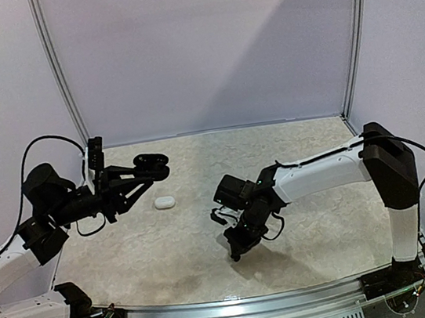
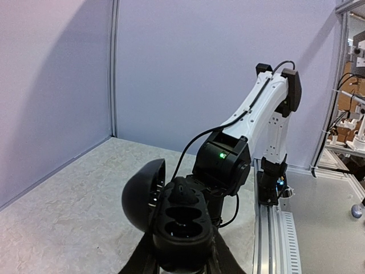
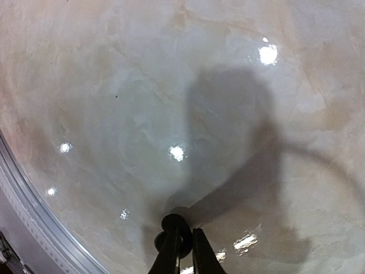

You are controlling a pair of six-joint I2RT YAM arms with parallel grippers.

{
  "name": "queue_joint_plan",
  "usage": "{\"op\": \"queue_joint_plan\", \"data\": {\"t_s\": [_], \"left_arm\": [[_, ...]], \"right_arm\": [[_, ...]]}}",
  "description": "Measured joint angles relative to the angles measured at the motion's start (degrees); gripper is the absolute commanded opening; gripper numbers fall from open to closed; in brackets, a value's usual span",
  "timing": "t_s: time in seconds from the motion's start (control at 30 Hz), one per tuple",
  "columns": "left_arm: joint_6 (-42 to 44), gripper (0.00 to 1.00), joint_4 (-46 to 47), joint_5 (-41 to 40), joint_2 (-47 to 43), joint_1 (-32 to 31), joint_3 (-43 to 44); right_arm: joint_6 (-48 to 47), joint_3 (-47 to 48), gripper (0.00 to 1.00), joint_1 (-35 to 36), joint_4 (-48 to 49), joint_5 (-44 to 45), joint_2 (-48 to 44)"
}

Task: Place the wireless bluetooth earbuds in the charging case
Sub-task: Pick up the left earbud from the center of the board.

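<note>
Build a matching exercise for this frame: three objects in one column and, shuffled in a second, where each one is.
Objects:
1. black charging case
2. black earbud
3. small white oval object

Places:
A. lying on the table between the two arms
B. at the tips of the right jaws, down at the table
C. held in the left jaws, lid open

Pairs: 1-C, 2-B, 3-A

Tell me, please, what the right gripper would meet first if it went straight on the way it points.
The bare, beige marbled tabletop: the right gripper points down at it, with a small round black earbud pinched in its jaws. Nothing else shows in that line; how near is unclear.
</note>
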Motion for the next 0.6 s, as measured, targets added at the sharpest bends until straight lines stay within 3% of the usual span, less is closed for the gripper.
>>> {"op": "queue_joint_plan", "data": {"t_s": [0.2, 0.6], "left_arm": [[0.4, 0.0, 0.0, 0.2, 0.1, 0.0, 0.0], [1.0, 0.0, 0.0, 0.4, 0.1, 0.0, 0.0]], "right_arm": [[-0.2, 0.0, 0.0, 0.0, -0.1, -0.7, 0.0], [-1.0, 0.2, 0.0, 0.1, -0.4, -0.1, -1.8]]}}
